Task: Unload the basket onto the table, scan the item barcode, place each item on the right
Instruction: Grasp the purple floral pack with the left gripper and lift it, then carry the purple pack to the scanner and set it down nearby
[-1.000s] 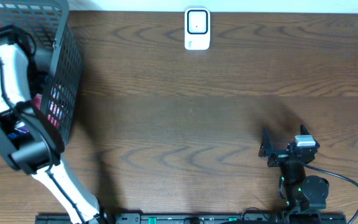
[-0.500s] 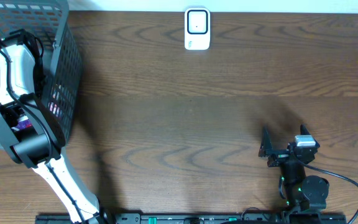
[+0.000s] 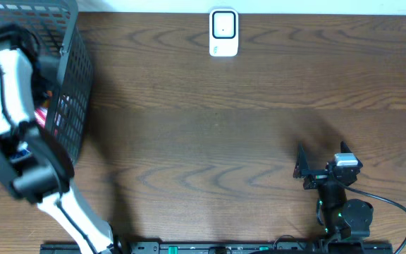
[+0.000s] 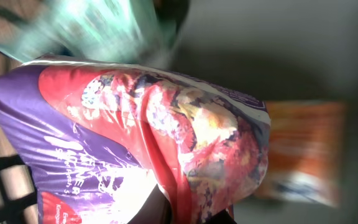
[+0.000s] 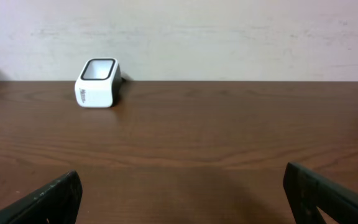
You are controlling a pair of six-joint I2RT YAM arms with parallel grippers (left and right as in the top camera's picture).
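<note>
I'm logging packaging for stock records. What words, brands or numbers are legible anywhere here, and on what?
White lettering on the purple and red bag: too blurred to read.
Print on the orange packet: blurred, unreadable.
Small side mark on the white scanner: too small to read.
No text is legible.

No text can be read in full anywhere. The purple and red bag (image 4: 135, 143), in the left wrist view, carries white lettering along its purple side, turned sideways and too blurred to make out. The orange packet (image 4: 303, 155) to its right shows a pale patch of bluish print, also blurred. The white scanner (image 5: 98, 83) at the far edge has a small dark mark, too small to read.
</note>
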